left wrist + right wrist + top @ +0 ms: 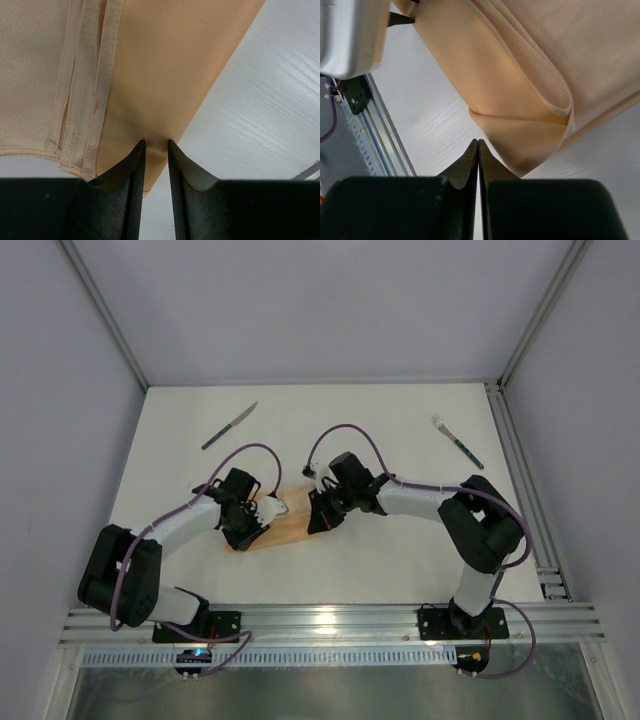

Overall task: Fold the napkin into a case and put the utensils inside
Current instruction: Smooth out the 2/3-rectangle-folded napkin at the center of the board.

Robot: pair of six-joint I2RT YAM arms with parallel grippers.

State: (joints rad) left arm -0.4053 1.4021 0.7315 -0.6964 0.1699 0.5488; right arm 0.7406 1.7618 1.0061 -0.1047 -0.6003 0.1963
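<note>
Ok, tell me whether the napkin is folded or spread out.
Folded. From above the napkin is a narrow strip between the arms, and both wrist views show hemmed layers lying over one another.

Knife (230, 426) and fork (458, 443) lie well apart, beyond the napkin (287, 531).

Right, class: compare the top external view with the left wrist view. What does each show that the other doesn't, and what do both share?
Only the top view: the knife, the fork and the right arm. Only the left wrist view: the stitched hem and the left claw part open at a cloth edge. Both: the peach napkin on the white table.
</note>
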